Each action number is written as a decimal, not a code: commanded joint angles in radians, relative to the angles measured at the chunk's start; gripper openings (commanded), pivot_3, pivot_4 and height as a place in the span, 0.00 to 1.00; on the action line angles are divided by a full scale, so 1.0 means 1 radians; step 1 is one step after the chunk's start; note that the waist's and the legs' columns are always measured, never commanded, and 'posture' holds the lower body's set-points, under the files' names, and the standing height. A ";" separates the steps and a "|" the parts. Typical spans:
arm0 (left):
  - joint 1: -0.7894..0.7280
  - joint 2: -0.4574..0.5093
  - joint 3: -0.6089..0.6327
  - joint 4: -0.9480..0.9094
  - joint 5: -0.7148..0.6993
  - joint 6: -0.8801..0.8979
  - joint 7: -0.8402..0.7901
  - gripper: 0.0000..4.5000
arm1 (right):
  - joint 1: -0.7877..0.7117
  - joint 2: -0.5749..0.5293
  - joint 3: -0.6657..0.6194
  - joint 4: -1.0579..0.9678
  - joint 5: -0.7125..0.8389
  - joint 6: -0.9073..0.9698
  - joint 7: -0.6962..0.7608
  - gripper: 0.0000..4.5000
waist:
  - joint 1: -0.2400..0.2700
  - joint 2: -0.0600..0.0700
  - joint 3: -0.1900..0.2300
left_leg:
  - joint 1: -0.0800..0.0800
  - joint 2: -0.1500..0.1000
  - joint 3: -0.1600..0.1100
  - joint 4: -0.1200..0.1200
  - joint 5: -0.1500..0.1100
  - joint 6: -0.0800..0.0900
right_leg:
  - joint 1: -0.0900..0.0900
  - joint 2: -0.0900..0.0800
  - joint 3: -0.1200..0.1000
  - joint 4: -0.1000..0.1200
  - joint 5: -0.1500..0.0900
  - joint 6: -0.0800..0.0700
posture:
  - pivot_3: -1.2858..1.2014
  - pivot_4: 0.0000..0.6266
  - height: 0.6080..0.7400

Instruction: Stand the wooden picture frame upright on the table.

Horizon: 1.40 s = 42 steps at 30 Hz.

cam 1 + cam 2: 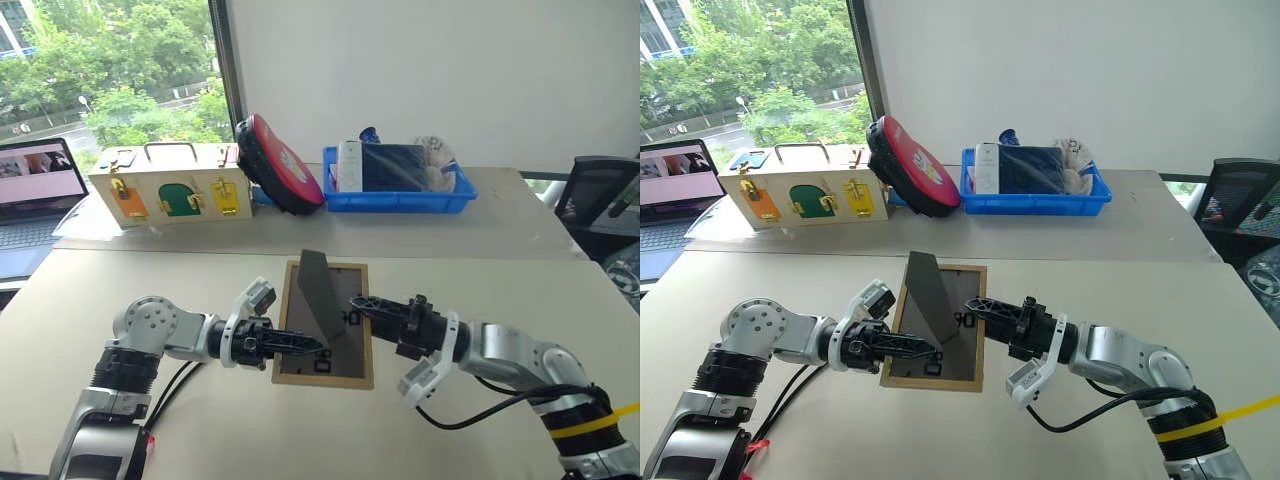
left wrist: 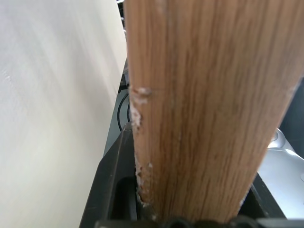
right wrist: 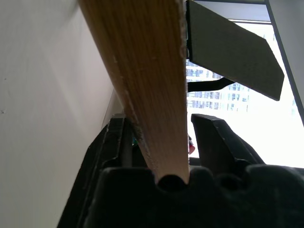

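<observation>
Left gripper (image 1: 300,345) clamped on left edge of wooden picture frame (image 1: 325,365). Frame mid-table (image 1: 480,290), grey backboard up, light-wood rim, hinged stand (image 1: 322,292) raised. Right gripper (image 1: 362,305) straddles right edge; one finger (image 3: 218,142) apart from wood, grip unclear.

one frame (image 1: 322,352), one stand (image 1: 320,292) on it, two grippers, left (image 1: 305,345), right (image 1: 362,305), one latch box (image 1: 170,193), one red disc (image 1: 280,165), one blue tray (image 1: 398,197), one laptop (image 1: 35,190), one chair (image 1: 600,205), two tabletops, near (image 1: 120,285), far (image 1: 500,225)
</observation>
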 commanded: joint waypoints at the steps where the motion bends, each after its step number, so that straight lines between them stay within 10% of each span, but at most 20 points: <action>1: -0.009 0.009 0.021 -0.079 -0.016 0.003 -0.021 0.47 | -0.027 -0.014 -0.007 -0.001 0.040 0.013 -0.016 0.29 | 0.000 0.000 0.000 | 0.000 0.000 0.000 0.000 0.000 0.000 | 0.000 0.000 0.000 0.000 0.000 0.000 | 0.52 0.24 0.96; 8: 0.033 0.030 0.068 -0.152 0.019 -0.047 -0.067 0.99 | -0.050 -0.036 -0.024 0.021 0.104 0.021 -0.022 0.26 | -0.001 0.000 0.000 | 0.000 0.000 0.000 0.000 0.000 0.000 | 0.000 0.000 0.000 0.000 0.000 0.000 | 0.52 0.24 0.96; 15: 0.276 0.264 0.042 -0.273 0.426 -0.732 -0.448 1.00 | -0.147 -0.102 -0.031 0.205 0.394 0.077 0.088 0.26 | -0.012 0.002 0.001 | 0.003 0.000 0.000 -0.002 0.000 -0.001 | 0.002 0.000 0.000 0.000 0.000 -0.002 | 0.52 0.24 0.96; 20: 0.297 0.259 0.107 -0.212 0.487 -0.887 -0.502 1.00 | -0.214 -0.084 0.019 0.260 0.822 0.283 0.395 0.26 | -0.001 0.002 0.002 | 0.003 0.001 0.000 -0.001 0.001 0.000 | 0.003 0.000 -0.001 0.000 0.000 -0.002 | 0.52 0.24 0.96; 28: 0.295 0.174 0.131 -0.218 0.578 -1.015 -0.412 1.00 | -0.393 -0.028 -0.031 0.118 1.698 1.584 0.784 0.26 | -0.003 0.004 0.005 | 0.002 0.002 -0.001 -0.001 0.000 0.001 | 0.003 0.001 -0.001 0.002 0.000 -0.002 | 0.52 0.24 0.96; 33: 0.294 0.157 0.137 -0.232 0.578 -1.018 -0.406 1.00 | -0.460 -0.064 0.064 0.102 1.695 1.848 0.920 0.26 | -0.001 0.005 0.005 | 0.001 0.002 -0.002 -0.001 0.000 0.002 | 0.000 0.001 -0.004 0.001 -0.001 -0.003 | 0.52 0.24 0.96; 42: 0.299 0.150 0.138 -0.223 0.599 -1.036 -0.406 1.00 | -0.516 0.015 0.123 0.275 1.478 1.688 1.107 0.26 | -0.001 0.004 0.006 | -0.001 0.002 -0.002 -0.001 0.000 0.002 | -0.001 0.001 -0.005 0.001 -0.001 -0.003 | 0.52 0.24 0.96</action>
